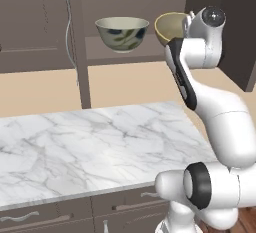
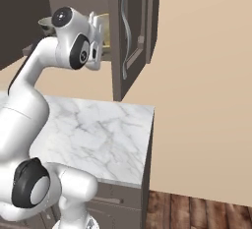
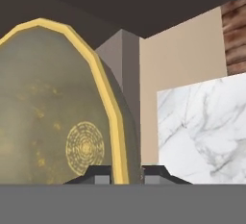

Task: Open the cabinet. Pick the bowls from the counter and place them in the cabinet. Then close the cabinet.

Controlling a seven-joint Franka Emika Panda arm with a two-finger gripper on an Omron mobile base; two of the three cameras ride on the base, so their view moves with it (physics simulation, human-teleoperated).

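Observation:
The cabinet (image 1: pixel 125 57) stands open, both doors swung out. On its lower shelf sits the pale grey-cream bowl (image 1: pixel 121 33) with dark leaf marks, upright. Right of it is the mustard-yellow bowl (image 1: pixel 170 27), partly behind my wrist. In the hand view this bowl (image 3: pixel 53 122) shows its speckled inside, and its yellow rim runs down between the two finger tips of my gripper (image 3: pixel 126 172), which is shut on it. From the right base view the yellow bowl (image 2: pixel 104 30) peeks out beside the hand. Whether it rests on the shelf is hidden. The counter (image 1: pixel 90 142) lies below.
The right cabinet door (image 2: pixel 130 31) with its silver bar handle (image 2: pixel 124 36) juts out close beside my hand. The left door (image 1: pixel 35 22) hangs open on the other side. Low drawers (image 1: pixel 45 217) run under the counter, whose right end (image 2: pixel 147 139) borders wooden floor (image 2: pixel 197 208).

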